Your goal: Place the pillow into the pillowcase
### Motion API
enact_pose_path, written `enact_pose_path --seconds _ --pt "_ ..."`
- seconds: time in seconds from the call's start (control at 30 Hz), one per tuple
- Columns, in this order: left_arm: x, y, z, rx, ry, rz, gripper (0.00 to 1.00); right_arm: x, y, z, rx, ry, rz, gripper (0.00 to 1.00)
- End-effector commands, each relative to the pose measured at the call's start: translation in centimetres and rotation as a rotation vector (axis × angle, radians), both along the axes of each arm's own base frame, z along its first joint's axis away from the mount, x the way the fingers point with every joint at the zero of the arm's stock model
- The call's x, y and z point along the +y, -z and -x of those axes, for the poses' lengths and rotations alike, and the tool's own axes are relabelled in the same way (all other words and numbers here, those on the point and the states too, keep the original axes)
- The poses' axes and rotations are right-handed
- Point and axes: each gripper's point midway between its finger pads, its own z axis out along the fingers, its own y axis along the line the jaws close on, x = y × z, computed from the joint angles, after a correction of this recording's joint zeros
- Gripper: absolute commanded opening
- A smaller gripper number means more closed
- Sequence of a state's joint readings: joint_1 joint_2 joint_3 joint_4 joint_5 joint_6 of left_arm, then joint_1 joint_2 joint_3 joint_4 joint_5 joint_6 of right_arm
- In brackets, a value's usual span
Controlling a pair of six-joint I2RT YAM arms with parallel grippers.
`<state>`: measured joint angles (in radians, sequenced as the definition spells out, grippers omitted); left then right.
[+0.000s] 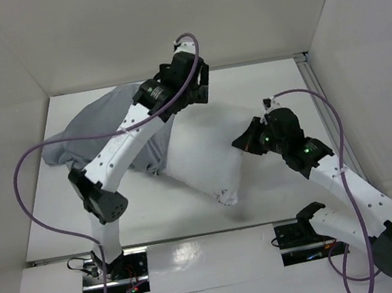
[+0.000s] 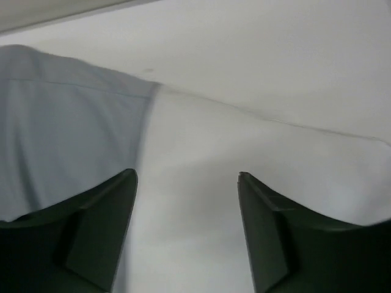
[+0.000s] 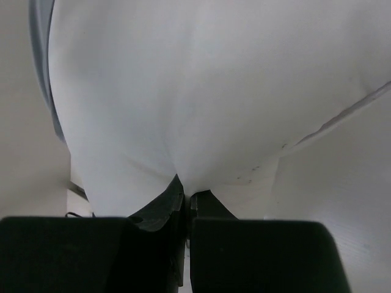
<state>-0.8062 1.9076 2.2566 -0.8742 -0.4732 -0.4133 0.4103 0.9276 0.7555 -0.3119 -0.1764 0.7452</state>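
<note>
The white pillow (image 1: 201, 157) lies slanted across the middle of the table. Its far-left end is under the grey pillowcase (image 1: 88, 131), which is bunched at the back left. My left gripper (image 1: 201, 93) is open and empty above the pillow's far edge, right by the pillowcase's edge. In the left wrist view its jaws (image 2: 186, 177) stand wide over the white pillow (image 2: 201, 140), with the grey pillowcase (image 2: 67, 122) to the left. My right gripper (image 1: 243, 142) is shut on the pillow's right edge. The right wrist view shows the gripper (image 3: 186, 186) pinching a fold of the pillow (image 3: 183, 85).
White walls close in the table at the back and both sides. A metal rail (image 1: 314, 89) runs along the right edge. Purple cables (image 1: 28, 197) loop off both arms. A sliver of grey pillowcase (image 3: 41, 55) shows at the left of the right wrist view.
</note>
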Motion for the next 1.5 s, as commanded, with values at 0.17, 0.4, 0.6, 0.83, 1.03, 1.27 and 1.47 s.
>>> enact_pose_path --seconds 0.17,0.4,0.6,0.83,1.03,1.27,1.47 --pt "6.2 8.9 -4.9 0.045 -0.260 -0.423 1.00 -0.8 -0.9 1.0 -0.062 0.001 0.033 0.00" --pt "8.6 12.2 -6.8 0.098 -0.339 -0.498 0.87 -1.5 0.2 1.7 -0.037 0.009 0.081 0.00" --pt "10.7 12.4 -7.7 0.122 -0.385 -0.504 0.59 -1.8 0.4 2.0 -0.028 0.017 0.089 0.00" --pt "8.3 10.0 -7.0 0.089 -0.291 -0.439 0.00 -1.5 0.9 1.8 -0.018 0.007 0.088 0.00" --pt "-4.3 4.7 1.9 0.071 0.161 -0.154 0.00 0.0 -1.5 -0.2 -0.088 -0.024 0.048 0.00" --pt "-13.6 -1.8 18.5 0.306 0.610 0.367 0.00 1.7 -7.2 -1.3 -0.221 -0.037 -0.005 0.00" --pt "-9.7 1.1 12.3 0.295 0.364 0.346 0.00 0.3 -4.7 0.2 -0.193 0.009 -0.004 0.00"
